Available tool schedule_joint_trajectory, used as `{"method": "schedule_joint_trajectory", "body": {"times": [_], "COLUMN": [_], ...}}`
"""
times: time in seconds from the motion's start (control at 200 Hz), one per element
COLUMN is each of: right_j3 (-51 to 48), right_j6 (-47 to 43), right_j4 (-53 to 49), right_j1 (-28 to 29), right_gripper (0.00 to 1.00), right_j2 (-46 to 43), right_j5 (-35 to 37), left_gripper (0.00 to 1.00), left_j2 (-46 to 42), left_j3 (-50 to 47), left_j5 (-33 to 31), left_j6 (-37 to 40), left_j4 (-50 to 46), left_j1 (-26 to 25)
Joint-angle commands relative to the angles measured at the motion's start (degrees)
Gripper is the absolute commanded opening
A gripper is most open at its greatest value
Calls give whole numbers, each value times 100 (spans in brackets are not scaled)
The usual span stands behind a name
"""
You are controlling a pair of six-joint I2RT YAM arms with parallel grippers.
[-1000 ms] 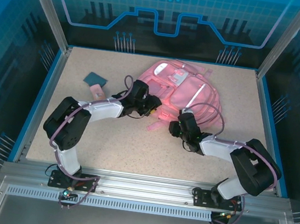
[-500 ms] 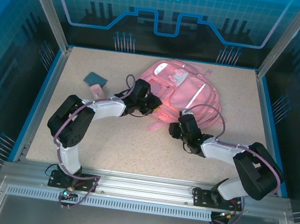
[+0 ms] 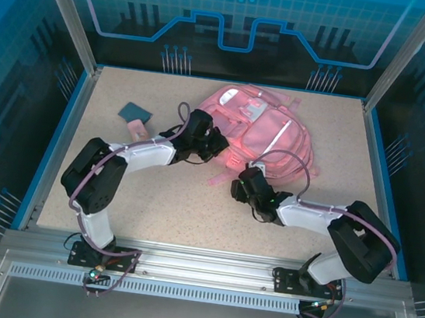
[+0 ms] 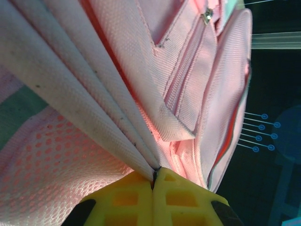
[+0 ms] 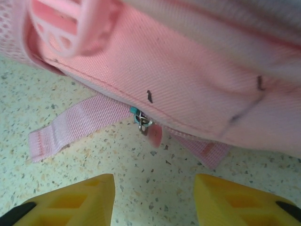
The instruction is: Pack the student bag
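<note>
Pink cloth makes up the student bag [image 3: 267,127]. It lies flat on the far middle of the speckled desk [image 3: 159,207], and its top edge is close to the far blue rim [image 3: 230,82].

The left gripper [image 4: 154,175] is at the bag's left edge. Its yellow jaws are clenched tight on folds of the bag's cloth, and the folds fan out from between them.

The right gripper [image 5: 154,190] is at the bag's near edge, low over the desk. Its jaws are released and stand apart, with just speckled desk between them. Right ahead of them a pink strap [image 5: 70,127] pokes out from under the bag, next to a small zip pull [image 5: 144,123].

A dark blue flat book [image 3: 134,109] and a small pink thing [image 3: 136,127] lie near the left rim, well apart from the bag.

Wide bare desk runs along the near side between the arms, and more lies to the right of the bag.
</note>
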Motion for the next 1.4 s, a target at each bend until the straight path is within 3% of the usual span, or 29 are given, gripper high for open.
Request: {"method": "schedule_joint_trajectory", "body": {"times": [0.0, 0.45, 0.685, 0.89, 1.101, 1.396], "right_j3": [355, 1094, 1067, 1104, 924, 507], "right_j6": [361, 216, -238, -386, -267, 213], "right_j4": [-323, -456, -175, -337, -946, -2645], "right_j1": [70, 88, 155, 154, 159, 103], "right_gripper": [49, 32, 19, 0, 0, 0], "right_j2": [279, 940, 944, 903, 551, -143], "right_j5": [523, 1388, 1546, 1586, 1505, 1771], "left_gripper": [0, 0, 0, 0, 0, 0], "left_j2": [-401, -591, -622, -712, -723, -690], "left_j3": [75, 69, 48, 11, -109, -219], "left_j5": [53, 26, 26, -56, -249, -580], "left_j6": [163, 190, 165, 216, 300, 679], "left_j4": [195, 50, 37, -67, -196, -498], "left_j1": [-124, -149, -151, -136, -47, 201]}}
